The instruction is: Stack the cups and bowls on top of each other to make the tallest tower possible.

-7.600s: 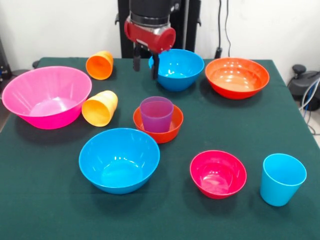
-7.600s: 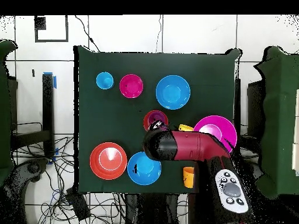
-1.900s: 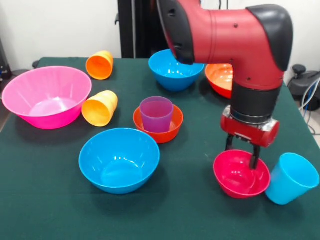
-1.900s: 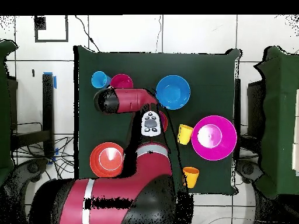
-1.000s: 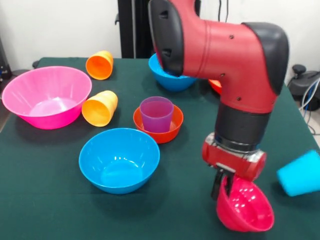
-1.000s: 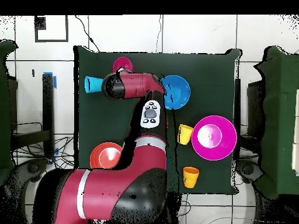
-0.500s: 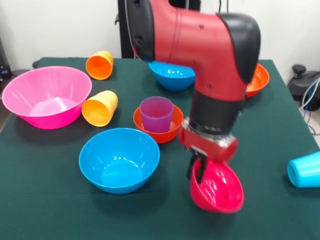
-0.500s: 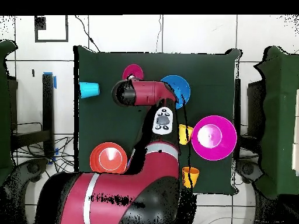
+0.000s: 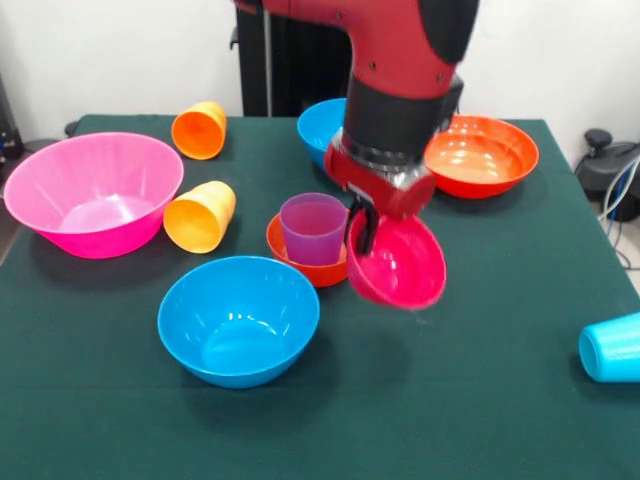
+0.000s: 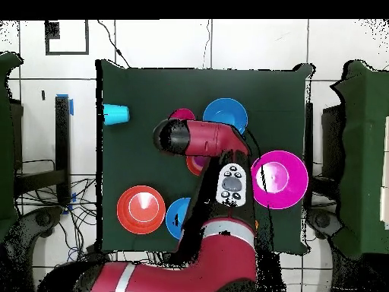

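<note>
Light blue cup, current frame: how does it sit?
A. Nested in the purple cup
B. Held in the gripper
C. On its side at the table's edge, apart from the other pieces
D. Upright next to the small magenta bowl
C. The light blue cup lies on its side at the table's edge, away from every bowl; the gripper holds the small magenta bowl by its rim, tilted and lifted beside the purple cup.

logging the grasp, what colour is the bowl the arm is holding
Magenta bowl, held tilted by the end effector; clearest in the front view.
</note>
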Available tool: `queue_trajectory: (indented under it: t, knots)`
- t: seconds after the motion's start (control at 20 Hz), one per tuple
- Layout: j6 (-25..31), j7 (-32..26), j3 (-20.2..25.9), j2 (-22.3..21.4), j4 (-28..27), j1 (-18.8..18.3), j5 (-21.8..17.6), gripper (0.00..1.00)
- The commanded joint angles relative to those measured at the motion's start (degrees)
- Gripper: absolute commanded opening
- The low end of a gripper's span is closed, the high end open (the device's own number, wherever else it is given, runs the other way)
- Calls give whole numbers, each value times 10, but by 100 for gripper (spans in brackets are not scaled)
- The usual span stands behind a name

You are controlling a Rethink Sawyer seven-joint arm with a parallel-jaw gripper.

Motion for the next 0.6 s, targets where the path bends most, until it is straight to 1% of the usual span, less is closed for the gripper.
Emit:
queue_trajectory:
  t: [0.05, 0.15, 0.25, 0.35, 0.55, 0.6]
  knots:
    - [82, -35, 63, -46, 50, -10, 4, 0]
    - [96, -38, 65, -53, 45, -13, 4, 0]
    - [106, -32, 68, -66, 52, -16, 13, 0]
    - [103, -23, 68, -82, 59, -15, 18, 0]
    - [106, -35, 80, -117, 75, -25, 27, 0]
    - [106, -40, 80, -125, 85, -25, 24, 0]
